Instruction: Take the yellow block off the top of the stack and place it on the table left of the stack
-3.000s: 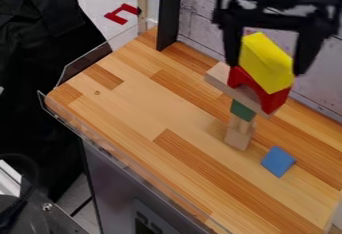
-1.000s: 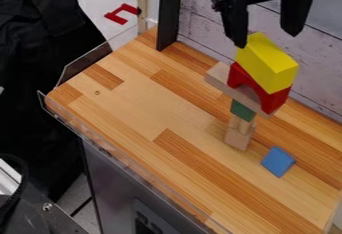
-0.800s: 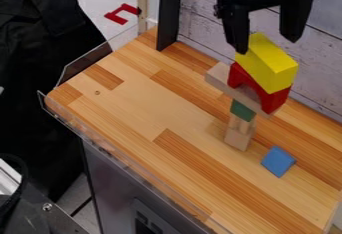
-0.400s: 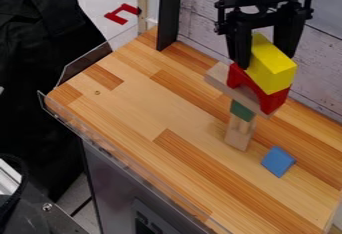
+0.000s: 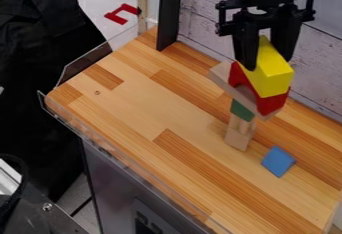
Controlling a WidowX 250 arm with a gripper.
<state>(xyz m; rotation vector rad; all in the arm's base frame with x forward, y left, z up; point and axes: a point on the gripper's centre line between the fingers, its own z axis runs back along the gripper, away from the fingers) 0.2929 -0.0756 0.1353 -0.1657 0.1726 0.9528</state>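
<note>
Black robot hand (image 5: pixel 267 55) around yellow block (image 5: pixel 269 72), red arch (image 5: pixel 266 101) beneath

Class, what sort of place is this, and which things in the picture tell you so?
Most likely a robotics lab: a black end effector grips the yellow block atop a toy-block tower, which stands on a wooden counter.
</note>
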